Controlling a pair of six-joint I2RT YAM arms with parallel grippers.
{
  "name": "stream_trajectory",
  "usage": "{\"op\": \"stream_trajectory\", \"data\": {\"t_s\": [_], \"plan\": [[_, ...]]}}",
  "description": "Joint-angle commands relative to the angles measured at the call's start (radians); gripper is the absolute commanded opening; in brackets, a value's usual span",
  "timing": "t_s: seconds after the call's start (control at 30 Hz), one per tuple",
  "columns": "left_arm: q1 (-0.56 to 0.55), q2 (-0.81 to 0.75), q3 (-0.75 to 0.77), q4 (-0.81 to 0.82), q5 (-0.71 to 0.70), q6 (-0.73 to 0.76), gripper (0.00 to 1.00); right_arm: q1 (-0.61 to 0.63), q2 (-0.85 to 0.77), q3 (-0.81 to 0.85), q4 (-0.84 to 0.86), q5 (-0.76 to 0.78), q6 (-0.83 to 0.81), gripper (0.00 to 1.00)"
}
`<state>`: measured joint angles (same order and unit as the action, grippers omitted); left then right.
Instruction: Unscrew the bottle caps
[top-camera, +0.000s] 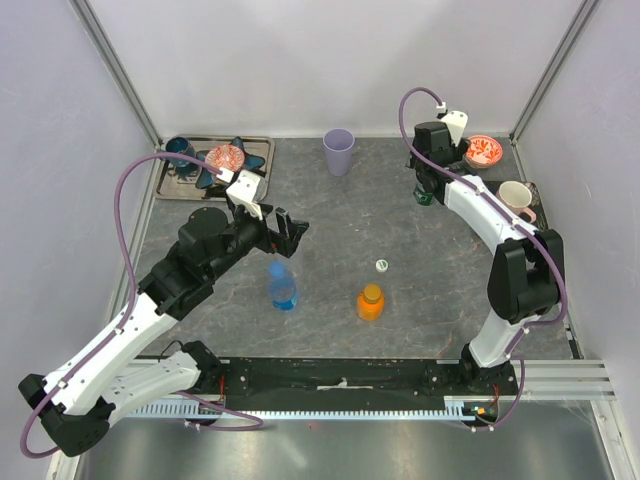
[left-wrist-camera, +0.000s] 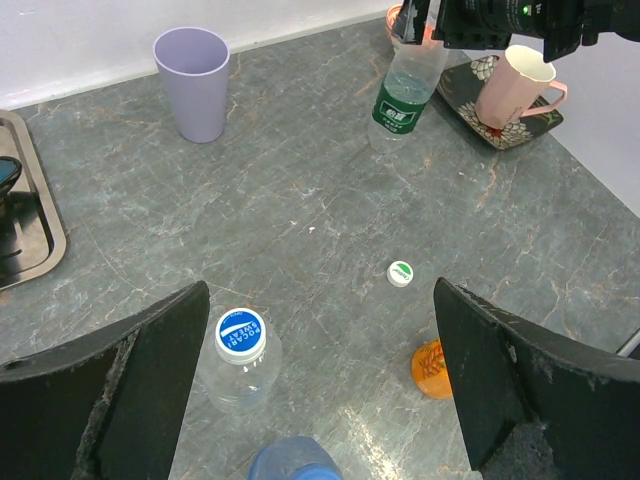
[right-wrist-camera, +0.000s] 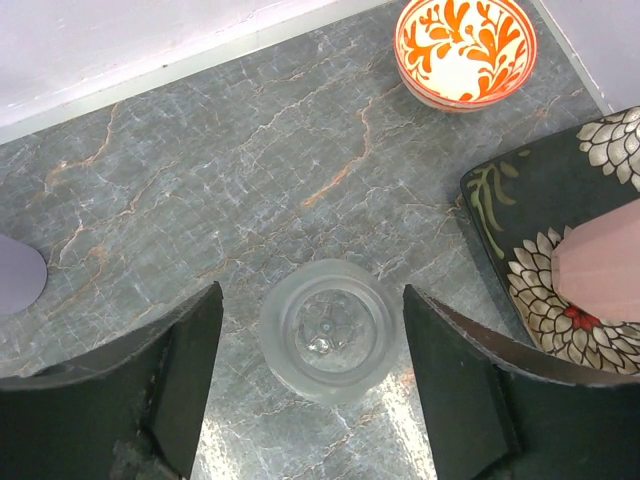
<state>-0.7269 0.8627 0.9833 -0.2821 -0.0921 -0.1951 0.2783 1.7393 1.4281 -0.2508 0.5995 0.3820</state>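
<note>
Grey table (top-camera: 400, 220): bowl (right-wrist-camera: 465, 50) and mug (right-wrist-camera: 600, 265) crowd the uncapped bottle (right-wrist-camera: 326, 330); left gripper (left-wrist-camera: 320, 320) and right gripper (right-wrist-camera: 312, 300) gape wide.

From high above the near edge, we look steeply down on the whole table (top-camera: 330, 215). Our left wrist view slants down across it toward the far right corner. Our right wrist view looks straight down, close to the surface. Both wrist views share the green-label bottle (left-wrist-camera: 405, 90): upper centre in the left one, centre in the right one.

4 bottles (top-camera: 371, 302) upright (1 cap (top-camera: 381, 265) off)
</note>
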Motion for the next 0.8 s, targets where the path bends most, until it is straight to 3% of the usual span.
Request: {"op": "stream_trajectory", "data": {"t_s": [0.0,0.2,0.47,0.7,0.77], "plan": [[-0.002,0.001,0.031,0.035,0.018,-0.026,1.0,-0.001,-0.067,0.029,0.016,0.008,0.008,0.81],[-0.002,-0.001,0.032,0.035,0.015,-0.021,1.0,-0.002,-0.098,0.034,0.015,-0.013,0.006,0.89],[-0.002,-0.005,0.041,0.034,0.009,-0.018,1.0,-0.001,-0.164,0.04,-0.005,-0.043,0.034,0.92],[-0.002,-0.024,0.071,0.032,-0.055,0.014,1.0,0.045,-0.349,0.104,-0.131,-0.05,0.098,0.92],[-0.002,-0.03,0.078,0.029,-0.099,0.022,1.0,0.099,-0.403,0.066,-0.096,-0.14,0.074,0.9]]}}
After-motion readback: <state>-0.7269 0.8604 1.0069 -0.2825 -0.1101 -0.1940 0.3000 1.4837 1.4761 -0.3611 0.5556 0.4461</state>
